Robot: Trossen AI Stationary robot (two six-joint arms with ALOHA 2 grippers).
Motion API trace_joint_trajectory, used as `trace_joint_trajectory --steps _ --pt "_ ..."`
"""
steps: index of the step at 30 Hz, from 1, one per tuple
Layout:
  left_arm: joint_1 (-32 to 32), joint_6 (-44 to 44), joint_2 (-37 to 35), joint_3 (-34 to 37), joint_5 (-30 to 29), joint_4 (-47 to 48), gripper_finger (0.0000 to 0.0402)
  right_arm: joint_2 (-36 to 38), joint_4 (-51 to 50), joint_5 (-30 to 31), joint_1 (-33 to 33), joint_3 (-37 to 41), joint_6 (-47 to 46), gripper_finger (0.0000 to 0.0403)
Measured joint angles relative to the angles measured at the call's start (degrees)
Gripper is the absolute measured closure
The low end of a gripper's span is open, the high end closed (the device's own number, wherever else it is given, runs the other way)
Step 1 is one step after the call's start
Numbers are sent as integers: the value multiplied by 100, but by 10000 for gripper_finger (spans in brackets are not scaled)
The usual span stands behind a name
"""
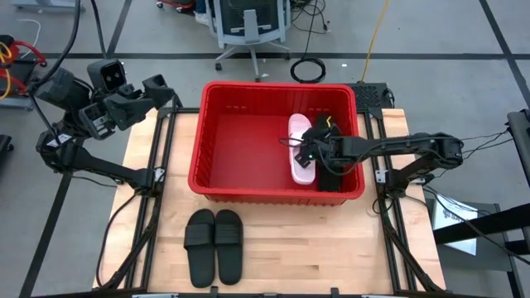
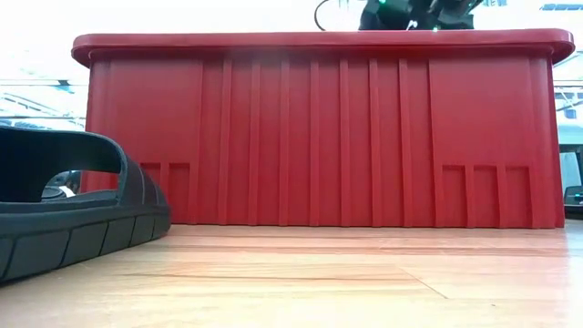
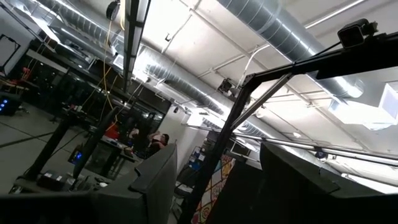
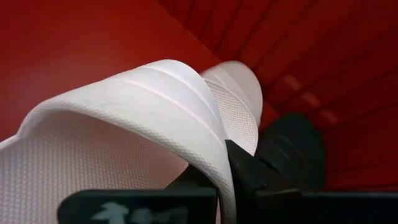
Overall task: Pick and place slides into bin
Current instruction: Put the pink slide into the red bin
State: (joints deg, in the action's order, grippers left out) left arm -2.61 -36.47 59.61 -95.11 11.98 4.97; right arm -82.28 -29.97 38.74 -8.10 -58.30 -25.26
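Observation:
The red bin stands at the table's middle; its near wall fills the low view. A pink-white slide lies inside it toward the right, beside a black slide at the right wall. My right gripper is down in the bin, shut on the pink-white slide. Two black slides lie side by side, soles down, on the table near the front edge; one shows in the low view. My left gripper is open and empty, raised off the table's far left corner. My right gripper has the pink-white slide by its wide strap, at the strap's edge. One dark finger lies on the strap's outer face; the other shows inside the strap's opening. The fingers come from the table's right side, slanting down. The slide is inside the bin, next to the black slide.
The bin's rolled rim stands high above the tabletop, and my right arm reaches over its right wall. Bare wood lies left of the bin and right of the two black slides. A chair base stands on the floor beyond the table.

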Motion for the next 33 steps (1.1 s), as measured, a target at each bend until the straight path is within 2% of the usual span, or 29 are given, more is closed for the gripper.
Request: trace_joint_trajectory --steps 18,33 --pt "0 30 116 0 1 -4 174 -5 545 -217 -2 418 110 402" --pt "1 -7 107 0 3 -11 174 -509 746 -288 -7 420 509 402"
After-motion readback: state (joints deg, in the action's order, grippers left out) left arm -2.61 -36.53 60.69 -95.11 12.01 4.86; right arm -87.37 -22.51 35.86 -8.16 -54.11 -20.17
